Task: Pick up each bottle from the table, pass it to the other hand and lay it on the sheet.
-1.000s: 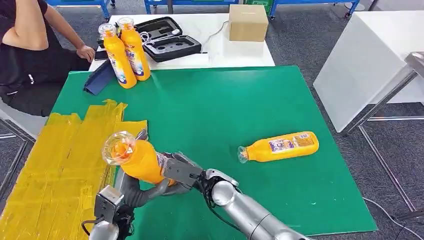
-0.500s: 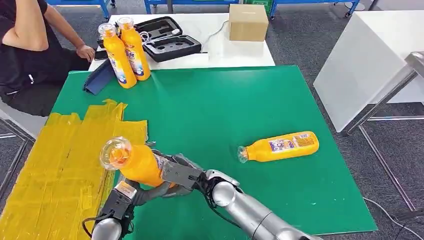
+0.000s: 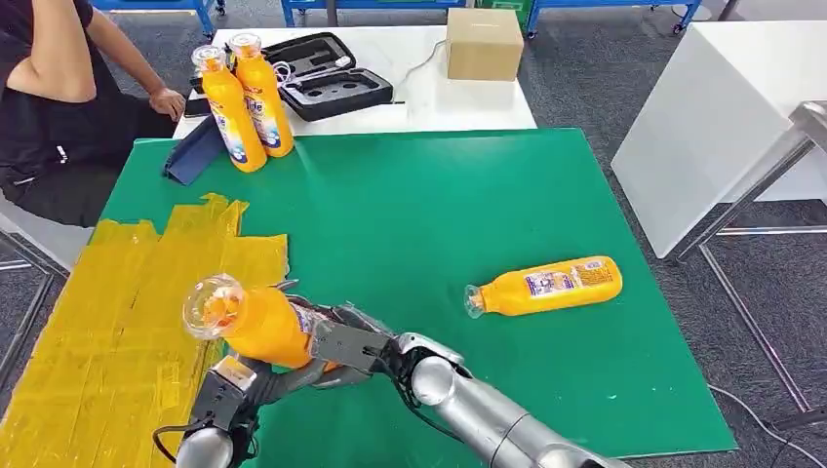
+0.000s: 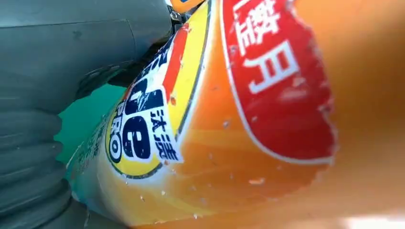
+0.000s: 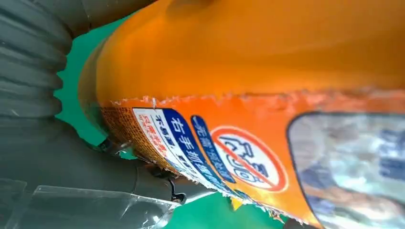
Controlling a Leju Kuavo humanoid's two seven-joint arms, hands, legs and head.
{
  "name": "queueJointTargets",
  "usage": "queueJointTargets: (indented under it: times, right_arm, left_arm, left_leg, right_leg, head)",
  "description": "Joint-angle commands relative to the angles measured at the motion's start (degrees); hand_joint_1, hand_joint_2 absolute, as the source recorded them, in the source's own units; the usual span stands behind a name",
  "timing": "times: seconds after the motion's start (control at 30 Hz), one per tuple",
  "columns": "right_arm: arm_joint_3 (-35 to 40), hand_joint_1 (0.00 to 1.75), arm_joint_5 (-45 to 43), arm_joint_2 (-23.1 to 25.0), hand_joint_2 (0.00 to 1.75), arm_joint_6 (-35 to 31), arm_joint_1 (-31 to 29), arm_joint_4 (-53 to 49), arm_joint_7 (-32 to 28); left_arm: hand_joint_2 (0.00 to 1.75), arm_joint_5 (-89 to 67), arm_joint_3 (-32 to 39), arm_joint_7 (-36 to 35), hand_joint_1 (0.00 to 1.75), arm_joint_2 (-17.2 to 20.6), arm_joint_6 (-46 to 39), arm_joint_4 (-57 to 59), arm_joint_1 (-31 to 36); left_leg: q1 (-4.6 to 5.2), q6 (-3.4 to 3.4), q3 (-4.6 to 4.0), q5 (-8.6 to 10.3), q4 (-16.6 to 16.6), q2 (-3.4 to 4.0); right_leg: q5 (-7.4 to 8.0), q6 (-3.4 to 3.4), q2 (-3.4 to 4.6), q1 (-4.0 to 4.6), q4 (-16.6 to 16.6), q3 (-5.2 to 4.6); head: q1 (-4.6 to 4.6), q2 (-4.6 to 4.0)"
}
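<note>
Held bottle [image 3: 255, 322], lower left of frame: smooth glossy orange plastic, rounded body, clear cap tilted up-left, torn-edged label with red and blue print. My right hand [image 3: 343, 343] clamps its lower body; my left hand [image 3: 244, 375] cups it from below, fingers wrapped on it. It hangs over the edge of the crinkled yellow sheet [image 3: 107, 322]. Flat green worktop [image 3: 410, 214]. Second bottle [image 3: 546, 285] lies centre right; two [image 3: 244, 97] stand upper left.
</note>
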State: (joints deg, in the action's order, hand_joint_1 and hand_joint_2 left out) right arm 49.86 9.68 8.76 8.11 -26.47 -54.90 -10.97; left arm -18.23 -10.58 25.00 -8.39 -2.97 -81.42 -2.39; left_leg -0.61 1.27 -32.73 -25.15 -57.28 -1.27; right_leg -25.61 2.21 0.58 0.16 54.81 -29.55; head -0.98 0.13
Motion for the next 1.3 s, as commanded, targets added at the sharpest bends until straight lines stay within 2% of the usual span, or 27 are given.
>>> queueJointTargets:
  times: [0.03,0.2,0.23,0.27,0.33,0.43,0.47,0.67,0.7,0.87,0.97,1.03,1.1,1.13,1.17,1.2,1.23,1.3]
  right_arm:
    - [0.2,0.0,5.3,-3.1,0.0,-7.5,-2.2,-2.5,0.7]
    - [-8.5,0.0,7.9,-10.2,0.0,-7.0,-1.9,-8.0,0.1]
    - [-11.0,0.0,8.6,-12.2,0.0,-6.9,-2.0,-9.4,-0.2]
    - [-12.6,0.0,9.0,-13.0,0.0,-5.5,-2.0,-10.1,-0.6]
    - [-15.9,0.0,9.3,-16.6,0.0,-4.8,-2.9,-12.2,-1.2]
    - [-19.2,0.0,9.4,-20.0,0.0,-2.1,-3.4,-13.8,-1.9]
    - [-20.3,0.0,9.0,-22.1,1.75,-1.0,-3.7,-14.6,-2.3]
    - [-23.8,0.0,8.4,-29.7,1.75,2.1,-3.4,-17.7,-3.0]
    - [-24.1,0.0,7.8,-32.7,1.75,3.1,-2.7,-19.3,-2.9]
    - [-27.7,0.0,4.1,-41.1,1.75,7.0,-0.8,-23.7,-3.1]
    - [-29.7,0.0,1.9,-46.2,1.75,9.8,1.1,-25.6,-2.2]
    - [-30.0,0.0,1.7,-46.6,1.75,10.0,1.3,-25.5,-2.3]
    - [-30.3,0.0,0.1,-49.8,1.75,11.5,2.4,-26.5,-1.4]
    - [-30.7,0.0,-0.4,-51.0,1.75,12.1,3.0,-26.8,-1.3]
    - [-31.0,0.0,-1.1,-53.8,1.75,13.1,4.4,-28.0,-0.6]
    - [-32.2,0.0,-2.1,-56.2,1.75,13.5,6.3,-29.3,-0.8]
    - [-33.3,0.0,-3.2,-58.9,1.75,14.3,8.6,-30.9,-0.1]
    - [-35.4,0.0,-4.2,-60.7,1.75,14.5,11.0,-32.5,-0.4]
  left_arm:
    - [1.75,3.7,4.0,0.0,1.75,1.0,0.6,-0.2,-0.9]
    - [1.75,-7.6,11.4,-1.8,1.75,3.0,-8.9,-3.2,-0.5]
    - [1.75,-15.8,13.5,-3.5,1.75,3.8,-15.4,-2.0,0.4]
    - [1.75,-15.9,14.8,-3.1,1.75,4.1,-15.1,-1.4,0.9]
    - [1.75,-31.5,18.8,-7.8,1.75,6.4,-25.7,3.4,1.9]
    - [1.75,-41.4,22.4,-10.1,1.75,8.4,-31.0,9.2,2.1]
    - [1.75,-47.7,23.7,-12.7,1.75,9.4,-33.9,12.5,2.3]
    - [1.75,-60.9,28.2,-18.8,1.75,12.0,-37.0,24.0,3.8]
    - [1.75,-65.2,29.2,-21.4,1.75,12.5,-37.0,26.3,3.9]
    - [1.75,-71.8,30.9,-25.3,1.75,14.8,-37.0,34.3,5.4]
    - [1.75,-71.8,30.1,-23.1,1.75,15.3,-36.6,40.2,7.1]
    - [1.75,-71.8,30.1,-23.2,1.75,15.2,-36.8,40.3,7.1]
    - [1.75,-70.2,29.1,-20.4,1.75,15.2,-34.2,41.3,7.4]
    - [1.75,-70.1,28.5,-19.6,0.0,15.2,-34.3,41.2,7.3]
    - [0.0,-64.5,28.5,-13.9,0.0,14.8,-31.6,41.2,7.5]
    - [0.0,-62.9,27.8,-12.5,0.0,14.7,-30.5,40.2,7.1]
    - [0.0,-56.7,27.4,-5.9,0.0,14.0,-29.9,38.2,6.3]
    - [0.0,-56.3,26.5,-6.3,0.0,13.8,-29.3,35.9,5.2]
  left_leg:
    - [0.02,-0.02,0.07,-0.05,0.0,0.18]
    - [0.01,0.0,-0.01,0.01,0.0,-0.03]
    - [0.01,-0.01,-0.02,0.01,0.0,-0.03]
    - [0.01,0.0,0.0,0.01,0.0,0.0]
    - [0.01,-0.01,-0.02,0.04,0.0,-0.04]
    - [0.06,0.01,0.01,0.1,0.0,-0.08]
    - [0.07,0.0,0.04,0.09,0.1,0.02]
    - [0.13,0.0,0.1,0.07,0.1,-0.06]
    - [0.12,0.01,0.09,0.05,0.0,-0.04]
    - [0.21,0.01,0.1,0.05,0.0,-0.05]
    - [0.28,0.01,0.16,0.08,0.1,-0.26]
    - [0.38,0.02,0.21,0.13,0.1,-0.41]
    - [0.45,0.01,0.44,0.14,0.3,-0.15]
    - [0.59,0.06,0.58,0.12,0.3,-0.31]
    - [0.65,0.03,0.61,0.21,0.5,-0.33]
    - [0.67,0.05,0.74,0.19,0.5,-0.42]
    - [0.78,0.14,0.88,0.19,0.6,-0.57]
    - [0.79,0.23,0.87,0.25,0.7,-0.72]
  right_leg:
    - [-0.03,-0.01,0.08,-0.01,0.0,0.02]
    - [-0.03,0.01,-0.14,0.0,0.0,-0.01]
    - [-0.03,0.01,-0.13,0.0,0.0,-0.02]
    - [-0.03,0.02,-0.15,-0.01,0.0,0.0]
    - [-0.02,0.0,-0.19,0.0,0.0,-0.01]
    - [-0.01,0.03,-0.22,-0.05,0.0,0.01]
    - [0.0,0.02,-0.13,-0.06,0.0,0.01]
    - [-0.05,0.06,-0.24,-0.11,0.0,0.1]
    - [-0.04,0.06,-0.19,-0.09,0.0,0.07]
    - [-0.03,0.06,-0.18,-0.15,0.0,0.07]
    - [-0.09,0.07,-0.44,-0.24,0.0,0.17]
    - [-0.05,0.06,-0.57,-0.32,0.0,0.23]
    - [0.04,0.03,-0.38,-0.34,-0.1,0.37]
    - [0.01,0.05,-0.43,-0.43,0.0,0.54]
    - [0.07,0.02,-0.48,-0.5,-0.1,0.52]
    - [0.04,0.01,-0.52,-0.54,0.0,0.58]
    - [-0.02,0.03,-0.63,-0.67,0.0,0.65]
    - [-0.03,0.04,-0.78,-0.68,0.0,0.54]
  head:
    - [0.02,0.0]
    - [0.0,0.0]
    - [0.02,0.0]
    - [0.0,0.0]
    - [0.0,0.0]
    - [0.02,0.0]
    - [0.0,0.0]
    - [0.0,0.0]
    - [0.0,0.0]
    - [-0.06,0.0]
    - [0.0,0.0]
    - [0.0,0.0]
    - [-0.04,0.0]
    - [-0.02,0.0]
    - [-0.02,0.0]
    - [-0.07,0.0]
    - [-0.09,0.0]
    - [-0.04,0.0]
